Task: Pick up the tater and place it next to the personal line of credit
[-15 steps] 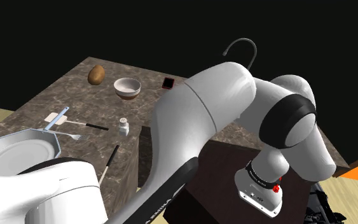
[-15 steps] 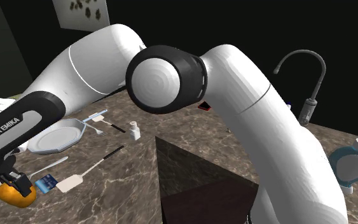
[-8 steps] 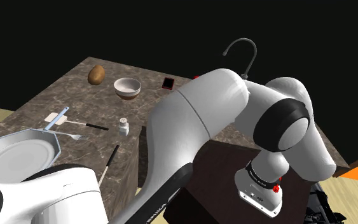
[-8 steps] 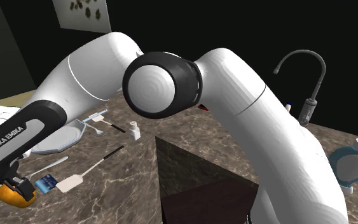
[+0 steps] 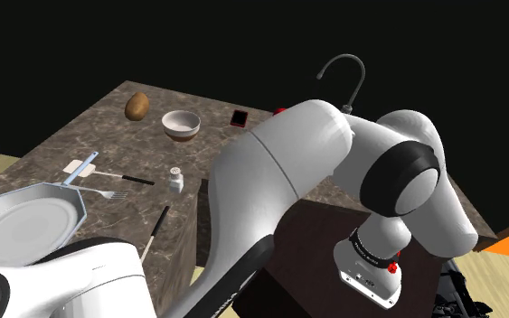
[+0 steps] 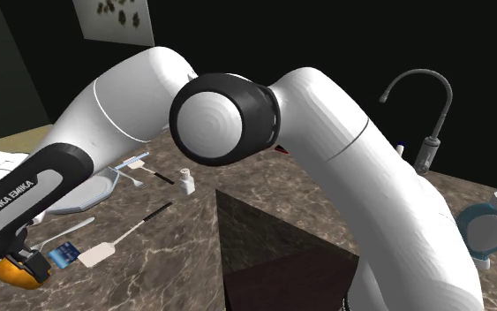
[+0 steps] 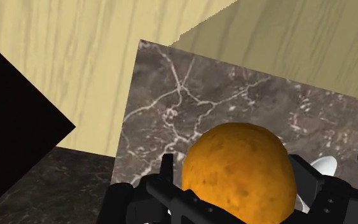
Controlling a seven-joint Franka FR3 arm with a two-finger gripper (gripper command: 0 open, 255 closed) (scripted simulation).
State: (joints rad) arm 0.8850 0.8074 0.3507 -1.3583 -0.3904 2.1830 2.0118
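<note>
An orange-brown potato (image 6: 12,274) rests at the near corner of the marble counter (image 6: 326,203), just beside a small blue card (image 6: 64,256). My black gripper (image 6: 23,263) hangs over it at the second exterior view's lower left. In the wrist view the potato (image 7: 241,159) sits between the two fingers (image 7: 167,173), which stand apart on either side without clasping it; the gripper (image 7: 236,184) is open. A second, brown potato (image 5: 136,106) lies at the counter's far corner in the shoulder view.
On the counter are a white plate (image 5: 26,221), a bowl (image 5: 181,125), a salt shaker (image 5: 174,181), a fork (image 5: 108,192), a knife (image 5: 157,226) and a spatula (image 6: 105,252). A faucet (image 6: 423,106) rises at the back. The counter edge and wooden floor (image 7: 75,57) lie just past the potato.
The fingers have come down around the potato, still standing apart. The potato has stayed where it was, and the arm has shifted a little.
</note>
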